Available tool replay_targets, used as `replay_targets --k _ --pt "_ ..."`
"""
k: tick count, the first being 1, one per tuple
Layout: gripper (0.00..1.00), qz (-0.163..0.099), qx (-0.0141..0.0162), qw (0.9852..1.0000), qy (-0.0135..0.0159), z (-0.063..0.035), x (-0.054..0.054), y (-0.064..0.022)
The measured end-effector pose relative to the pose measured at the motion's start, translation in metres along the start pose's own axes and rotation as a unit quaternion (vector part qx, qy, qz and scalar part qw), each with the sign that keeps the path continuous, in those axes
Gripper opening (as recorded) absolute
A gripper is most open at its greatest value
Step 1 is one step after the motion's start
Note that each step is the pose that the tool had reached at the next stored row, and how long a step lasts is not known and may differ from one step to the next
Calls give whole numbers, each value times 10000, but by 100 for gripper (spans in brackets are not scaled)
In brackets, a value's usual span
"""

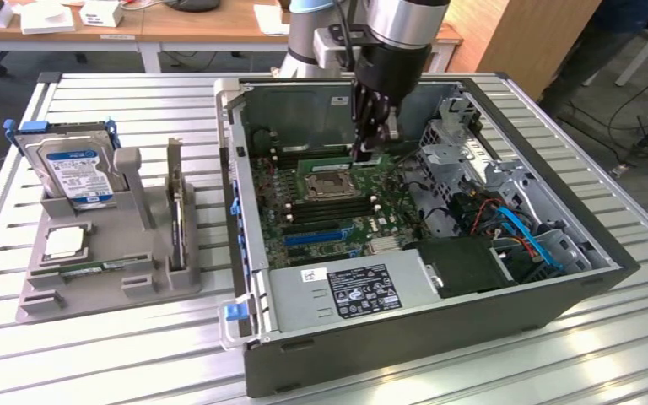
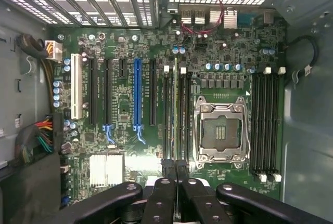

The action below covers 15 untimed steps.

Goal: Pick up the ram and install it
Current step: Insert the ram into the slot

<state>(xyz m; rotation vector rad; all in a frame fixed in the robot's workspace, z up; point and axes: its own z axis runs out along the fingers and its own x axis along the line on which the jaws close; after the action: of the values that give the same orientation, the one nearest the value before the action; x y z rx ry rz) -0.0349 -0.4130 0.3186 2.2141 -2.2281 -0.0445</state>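
Slatted metal desk (image 1: 99, 101) carries an open computer case (image 1: 414, 337) in the exterior view, where the claw (image 1: 370, 145) reaches down near the case's far wall, clamped on the ram (image 1: 324, 154). In the wrist view, the claw (image 2: 175, 166) pinches the ram (image 2: 176, 104), which hangs edge-on above the motherboard (image 2: 125, 115) slots just beside the CPU socket (image 2: 221, 133).

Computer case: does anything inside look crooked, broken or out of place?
Nothing stands out. The ram runs straight, parallel to the slots beside the processor socket, with the gripper shut on it; the motherboard shows no visible damage.
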Motion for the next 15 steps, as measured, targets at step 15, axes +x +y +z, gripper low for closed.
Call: replay_targets --k 15 --pt "11 56 1 10000 -1 127 3 -2"
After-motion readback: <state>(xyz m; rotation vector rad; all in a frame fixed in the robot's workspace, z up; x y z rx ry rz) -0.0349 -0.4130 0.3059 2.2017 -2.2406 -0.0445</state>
